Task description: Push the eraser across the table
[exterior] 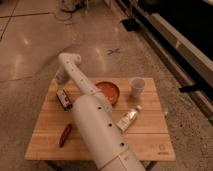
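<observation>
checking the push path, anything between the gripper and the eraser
Only bare table shows between them in the camera view: the gripper hangs at the far edge, just beyond the eraser.

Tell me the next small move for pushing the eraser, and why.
Probably ease the gripper slightly toward the camera until it meets the far end of the eraser. The gripper sits at the far left edge of the table, just beyond the eraser, and contact is not evident. Bare wood lies on the eraser's near side before the reddish-brown object.
</observation>
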Tool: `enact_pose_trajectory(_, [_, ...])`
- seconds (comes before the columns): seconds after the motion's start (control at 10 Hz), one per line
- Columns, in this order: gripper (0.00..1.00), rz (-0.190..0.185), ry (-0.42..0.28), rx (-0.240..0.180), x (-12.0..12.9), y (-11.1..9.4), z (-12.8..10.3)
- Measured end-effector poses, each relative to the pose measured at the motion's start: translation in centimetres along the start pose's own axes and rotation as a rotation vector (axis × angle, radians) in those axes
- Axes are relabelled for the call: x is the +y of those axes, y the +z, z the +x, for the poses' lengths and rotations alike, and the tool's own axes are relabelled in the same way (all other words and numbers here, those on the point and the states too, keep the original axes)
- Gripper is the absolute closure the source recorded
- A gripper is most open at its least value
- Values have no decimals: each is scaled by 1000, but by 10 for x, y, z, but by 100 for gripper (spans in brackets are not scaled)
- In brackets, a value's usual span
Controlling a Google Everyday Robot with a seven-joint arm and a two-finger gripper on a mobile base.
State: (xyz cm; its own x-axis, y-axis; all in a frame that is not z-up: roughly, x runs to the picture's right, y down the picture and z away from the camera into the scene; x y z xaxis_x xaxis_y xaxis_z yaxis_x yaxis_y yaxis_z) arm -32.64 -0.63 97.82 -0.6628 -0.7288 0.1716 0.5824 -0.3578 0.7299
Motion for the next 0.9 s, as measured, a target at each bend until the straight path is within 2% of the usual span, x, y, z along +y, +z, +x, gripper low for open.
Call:
enact_pose_trajectory(0.2, [100, -36, -23, -15, 4, 12, 1])
enact_pose_trajectory(0.5, [100, -65, -17, -1, 9, 15, 11])
enact_pose_trajectory(0.9, [100, -75, -11, 17, 11, 11, 21])
